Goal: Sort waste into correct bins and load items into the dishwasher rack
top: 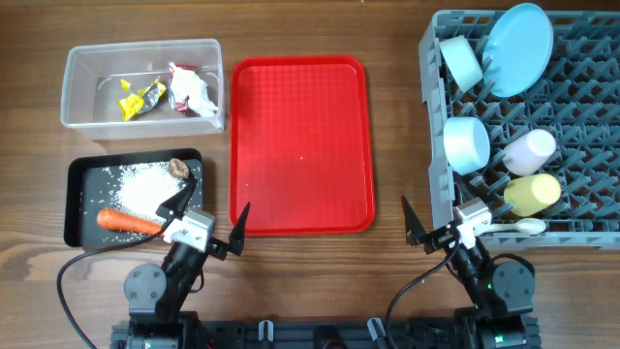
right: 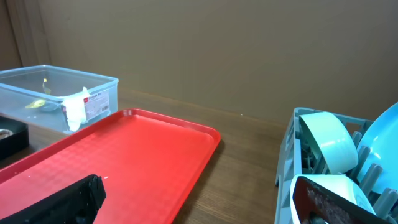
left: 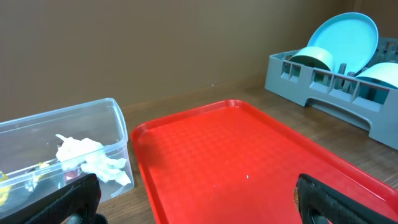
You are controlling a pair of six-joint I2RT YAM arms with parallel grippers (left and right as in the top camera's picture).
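Room open over red tray (top: pixel 300 145), bare, mid-table; narrow wood strips part its edges from clear tub (top: pixel 92 107), black tray (top: pixel 82 194), rack (top: pixel 581 97). Wrappers (top: pixel 165 94) in tub. Carrot (top: pixel 128 221), rice (top: pixel 140 184), brown lump (top: pixel 179 168) in black tray. Plate (top: pixel 518 37), spoon (top: pixel 523 226) in rack. Left gripper (top: pixel 208 218) spread wide, empty, between black tray and red tray's near corner. Right gripper (top: pixel 433 225) spread wide, empty, beside rack's near-left corner.
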